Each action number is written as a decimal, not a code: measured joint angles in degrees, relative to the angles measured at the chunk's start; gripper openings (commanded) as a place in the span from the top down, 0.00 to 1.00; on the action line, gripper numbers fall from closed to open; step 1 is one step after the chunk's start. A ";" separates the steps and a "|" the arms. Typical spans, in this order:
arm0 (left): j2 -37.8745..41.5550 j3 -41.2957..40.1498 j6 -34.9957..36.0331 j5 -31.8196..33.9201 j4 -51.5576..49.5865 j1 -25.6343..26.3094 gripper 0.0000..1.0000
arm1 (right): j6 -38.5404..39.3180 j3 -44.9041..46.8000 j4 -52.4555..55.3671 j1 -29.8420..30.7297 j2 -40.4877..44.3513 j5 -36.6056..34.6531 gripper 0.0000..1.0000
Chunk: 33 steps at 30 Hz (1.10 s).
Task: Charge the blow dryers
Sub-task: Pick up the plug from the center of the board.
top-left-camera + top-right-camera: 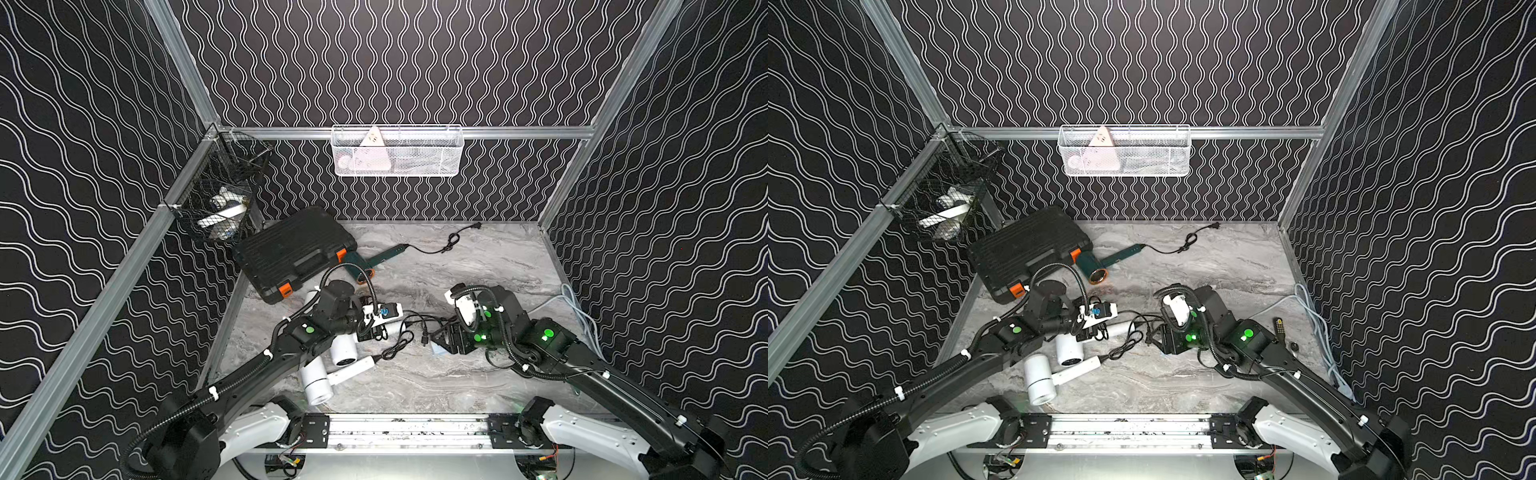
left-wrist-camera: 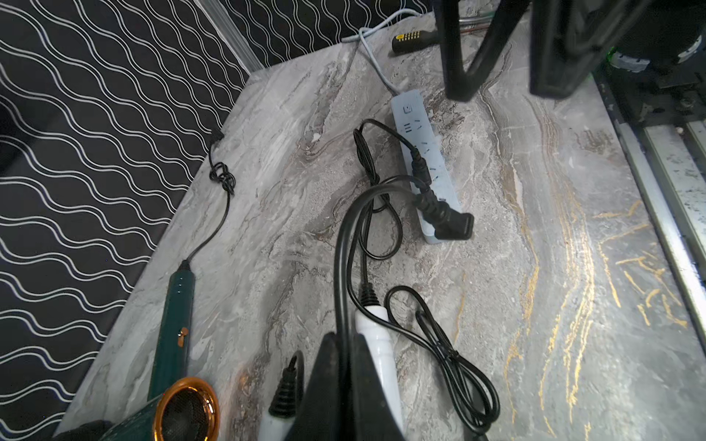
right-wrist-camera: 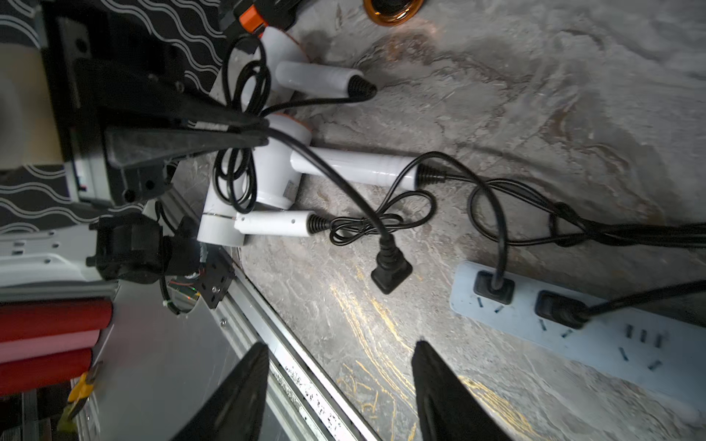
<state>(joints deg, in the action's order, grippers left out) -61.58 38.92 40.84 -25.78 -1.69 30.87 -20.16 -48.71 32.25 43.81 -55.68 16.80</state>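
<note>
From above, in both top views: finding three white blow dryers bunched on the bench under the left arm. Finding a dark green blow dryer lying farther back, just beside a black case with orange latches. Spotting a tangle of cords between the two arms, a white wire basket on the back wall and a black mesh basket in the left corner. Seeing the left hand reaching over the white handles. Seeing the right hand raised beside a pale blue power strip, hiding most of it.

Through the left wrist camera: pinching a black cord in the tightly closed left hand, with its plug hanging at the strip's end. Noting a white handle right beside the fingers and a screwdriver lying beyond the strip.

Through the right wrist camera: keeping the right hand well apart at the fingers, gripping nothing, over bare bench just beside the strip. Counting two seated plugs in the strip. Catching the held cord's plug near the strip, not in a socket, with loops of cord crossing behind.
</note>
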 measured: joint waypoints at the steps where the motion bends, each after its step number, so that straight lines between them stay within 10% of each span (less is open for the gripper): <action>1: 0.63 -0.85 0.17 -0.22 1.29 0.00 1.00 | 0.39 0.02 -0.46 1.07 -0.48 -0.02 0.42; 15: 6.21 -11.34 3.98 -4.92 16.50 0.00 1.00 | 6.32 2.86 -3.34 3.41 -2.25 -4.35 0.52; 33: 6.93 -12.37 7.13 -9.09 17.68 0.13 1.00 | 13.51 2.47 -8.35 0.00 -10.78 8.57 0.62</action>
<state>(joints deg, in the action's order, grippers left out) -54.65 26.55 47.97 -34.87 15.99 31.00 -6.66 -46.24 23.90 43.81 -66.46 25.36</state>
